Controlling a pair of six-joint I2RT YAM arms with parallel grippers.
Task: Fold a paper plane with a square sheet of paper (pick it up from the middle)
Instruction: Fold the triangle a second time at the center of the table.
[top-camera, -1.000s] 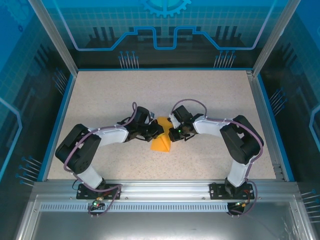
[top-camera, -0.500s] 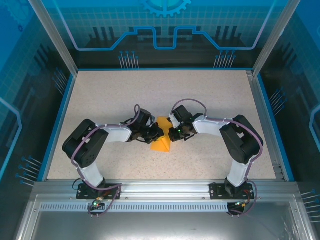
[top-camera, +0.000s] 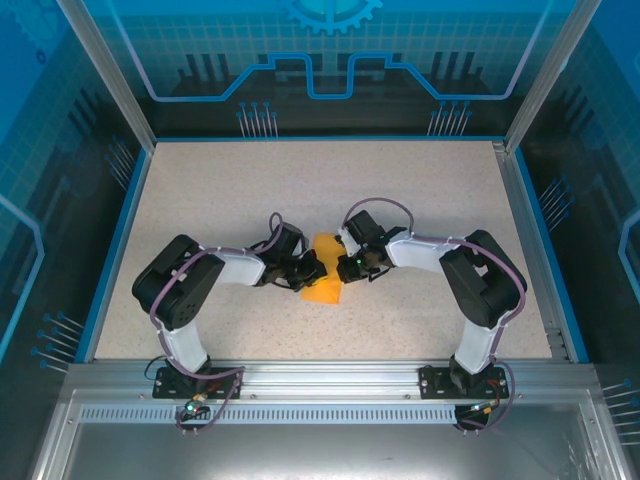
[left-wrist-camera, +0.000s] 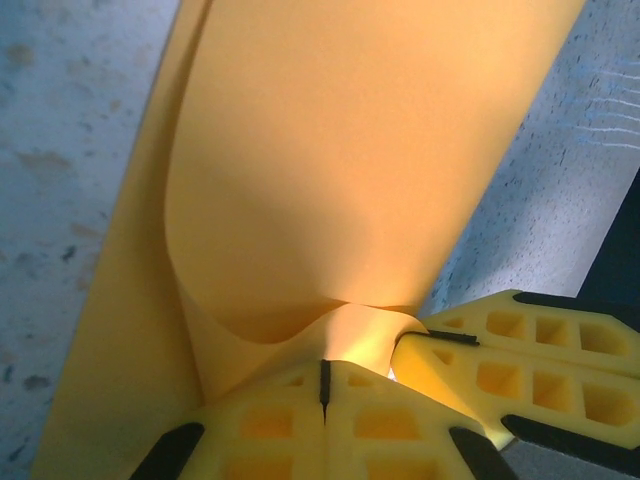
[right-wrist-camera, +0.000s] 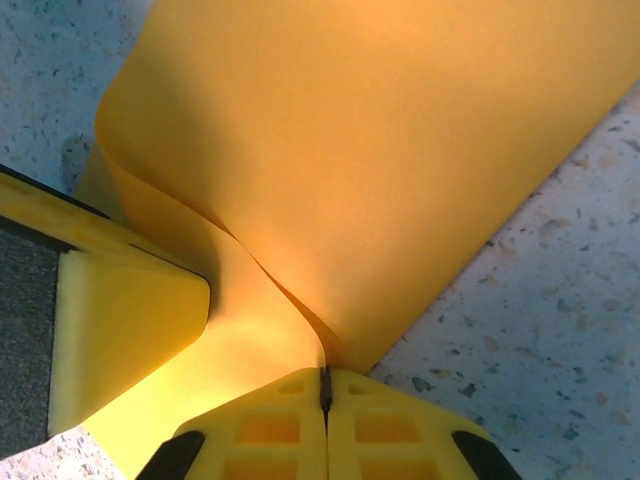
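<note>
The orange sheet of paper (top-camera: 323, 290) lies folded at the table's middle, between both grippers. In the right wrist view the paper (right-wrist-camera: 400, 150) has an upper layer curling up, and its edge runs into the closed slit of my right gripper (right-wrist-camera: 324, 378), which is shut on it. My left gripper (left-wrist-camera: 324, 368) is shut, its tips resting against the lower layer of the paper (left-wrist-camera: 340, 150); nothing shows in its slit. From above, the left gripper (top-camera: 316, 268) and right gripper (top-camera: 343, 265) nearly touch over the paper. The right gripper's fingers (left-wrist-camera: 520, 345) sit close beside the left tips.
The speckled table (top-camera: 420, 190) has a raised blue rim and glass walls on three sides. An aluminium rail (top-camera: 320, 378) with both arm bases runs along the near edge. Both arms bend inward toward the centre.
The left arm's elbow has swung right and inward, and its gripper has shifted slightly nearer over the paper. The right arm has stayed almost still.
</note>
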